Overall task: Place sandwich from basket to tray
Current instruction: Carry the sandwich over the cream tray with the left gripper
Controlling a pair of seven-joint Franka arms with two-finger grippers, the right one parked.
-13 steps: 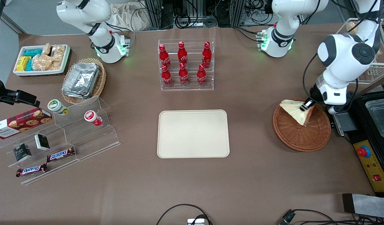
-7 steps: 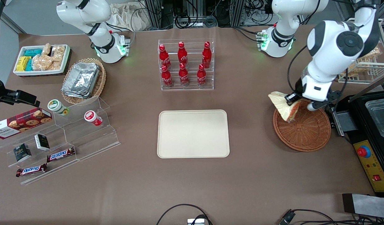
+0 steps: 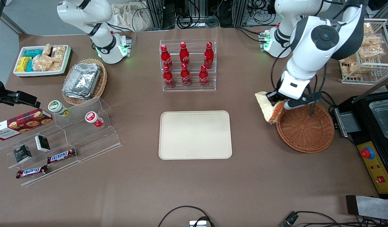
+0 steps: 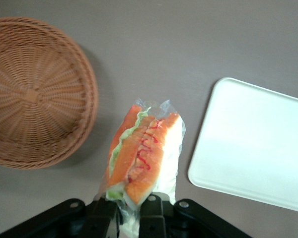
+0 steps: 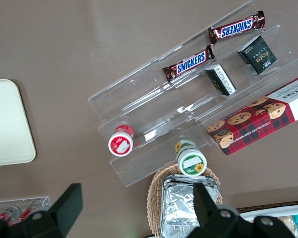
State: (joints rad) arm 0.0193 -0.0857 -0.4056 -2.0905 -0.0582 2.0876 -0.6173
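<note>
With one sandwich clamped by its wrapped end in the closed gripper, hanging above the worktop between one emptied basket and one bare tray, the slick wrap risked slipping free, dropping it short of the tray.

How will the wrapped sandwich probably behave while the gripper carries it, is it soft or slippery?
The sandwich hangs in the air from the gripper, held at one end, between the basket and the tray. It looks soft, so it may sag or squash. Its clear wrap looks smooth and could slip. It seems light.
</note>
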